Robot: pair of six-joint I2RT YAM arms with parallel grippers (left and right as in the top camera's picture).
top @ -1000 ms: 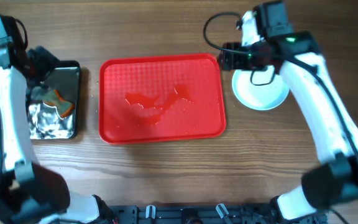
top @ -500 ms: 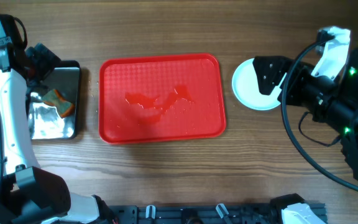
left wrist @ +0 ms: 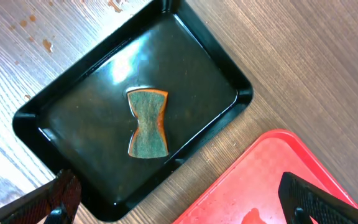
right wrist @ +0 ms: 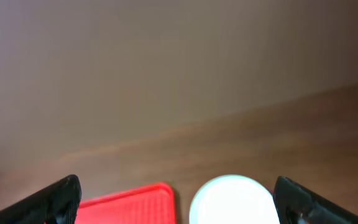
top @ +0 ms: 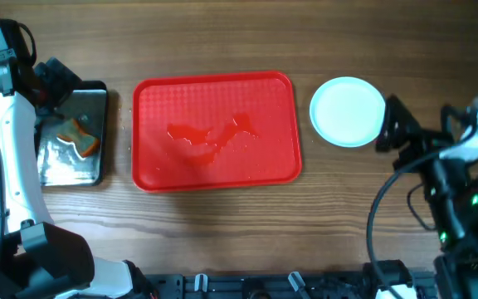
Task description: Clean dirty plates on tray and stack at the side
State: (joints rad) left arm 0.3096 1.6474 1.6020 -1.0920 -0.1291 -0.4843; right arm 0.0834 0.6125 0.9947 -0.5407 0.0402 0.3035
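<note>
Right fingers (right wrist: 58,199) have pulled back (spread wide, empty); the plate sits well ahead, beside the tray (top: 214,95).

White arm links (top: 7,166), black joints (top: 52,249), black cables (top: 372,220), green status light (top: 474,200)

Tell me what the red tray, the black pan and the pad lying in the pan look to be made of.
Red tray: likely moulded plastic, with a fine dotted texture and a shiny patch at the centre. Black pan: glossy, with mirror-like reflections and a raised rim; probably coated metal, though hard plastic is possible. Pad: a dull green face with orange edges, seemingly a foam scouring sponge.
</note>
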